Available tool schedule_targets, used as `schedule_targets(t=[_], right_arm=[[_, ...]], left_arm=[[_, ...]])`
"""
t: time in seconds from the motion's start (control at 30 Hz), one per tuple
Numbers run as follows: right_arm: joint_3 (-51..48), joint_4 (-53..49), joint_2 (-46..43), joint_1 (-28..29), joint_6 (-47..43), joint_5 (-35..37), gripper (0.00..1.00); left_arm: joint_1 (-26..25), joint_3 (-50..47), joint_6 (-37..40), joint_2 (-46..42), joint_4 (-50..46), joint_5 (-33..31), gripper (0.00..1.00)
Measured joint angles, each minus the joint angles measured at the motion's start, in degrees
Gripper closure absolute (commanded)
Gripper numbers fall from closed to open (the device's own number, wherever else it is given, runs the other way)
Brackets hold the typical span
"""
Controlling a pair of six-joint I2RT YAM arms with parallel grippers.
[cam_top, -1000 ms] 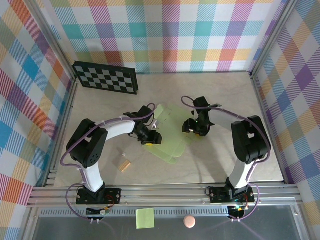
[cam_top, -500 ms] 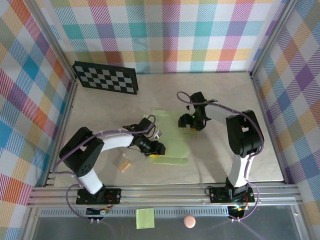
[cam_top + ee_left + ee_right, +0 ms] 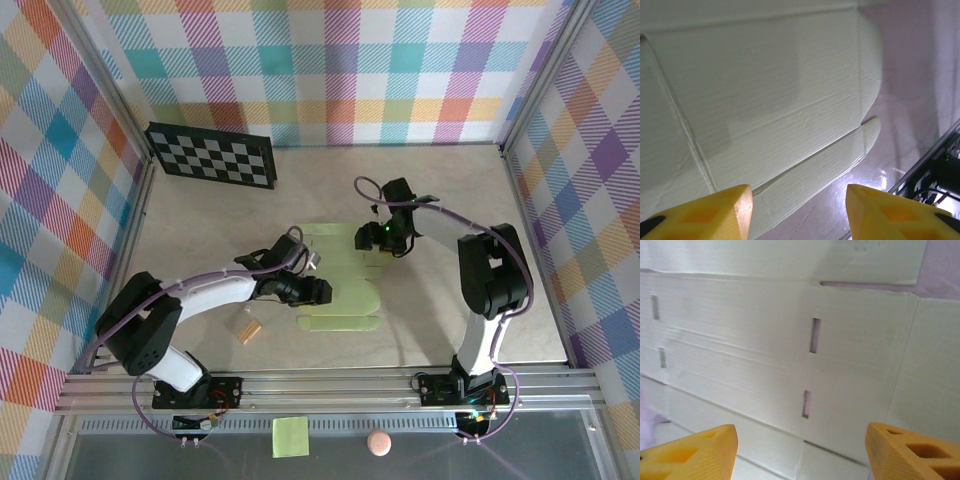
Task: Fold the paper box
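Left gripper [image 3: 797, 212] and right gripper [image 3: 800, 452] hover, jaws apart, over the paper box [image 3: 345, 300]. I judge it light, floppy and slick, so I'd pinch a flap edge.

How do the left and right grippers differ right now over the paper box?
The left gripper sits at the paper box's left side, over its rounded flaps; the right gripper sits at the far right edge, over a panel with slots. The left gripper's jaws stand narrower than the right gripper's. Both are open and hold nothing, with the card lying on the table beneath them.
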Motion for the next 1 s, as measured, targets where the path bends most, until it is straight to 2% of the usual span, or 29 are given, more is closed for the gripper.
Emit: schedule_targets(t=[0.13,0.23,0.43,0.6,1.0], right_arm=[[0.0,0.5,-2.5,1.2,2.2,-2.0,0.33],[0.0,1.1,-2.6,3.3,4.5,-3.8,0.39],[0.0,3.0,-1.7,8.8,8.1,-6.9,0.44],[0.0,5.1,0.9,11.7,10.8,-9.0,0.5],[-0.9,7.7,6.3,11.8,12.5,-10.4,0.53]], left_arm=[[3.7,0.3,0.1,-3.6,0.0,-2.6,0.47],[7.0,0.3,0.1,-4.7,0.1,-3.7,0.48],[12.5,0.3,0.1,-4.3,1.4,-2.4,0.45],[14.1,0.3,0.3,-2.6,1.8,-2.0,0.47],[14.5,0.3,0.4,-0.2,3.1,-1.2,0.51]])
